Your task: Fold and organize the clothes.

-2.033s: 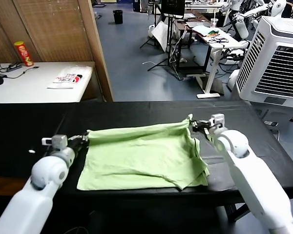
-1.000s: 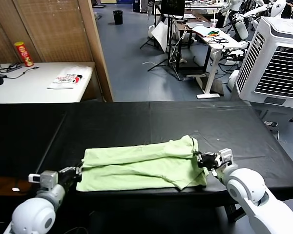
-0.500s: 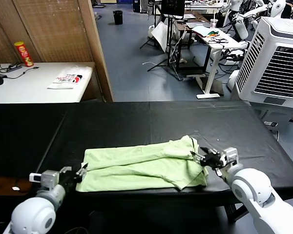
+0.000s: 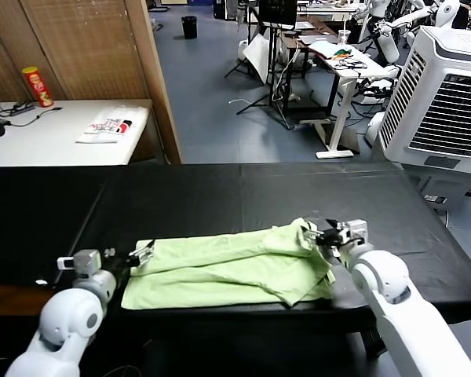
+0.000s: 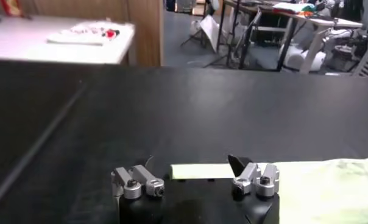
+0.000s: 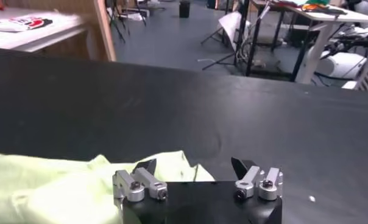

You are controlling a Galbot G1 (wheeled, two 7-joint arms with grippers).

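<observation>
Black table (image 4: 220,188) carries the shirt (image 4: 228,271), folded along the near edge. We judge it thin, limp and light; best pinched at its end corners. Left gripper (image 4: 141,255) and right gripper (image 4: 323,233) both stand apart, holding nothing.

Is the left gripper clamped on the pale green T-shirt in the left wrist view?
No, the left gripper stands open, nothing between its fingers, above the pale green T-shirt's edge.
</observation>
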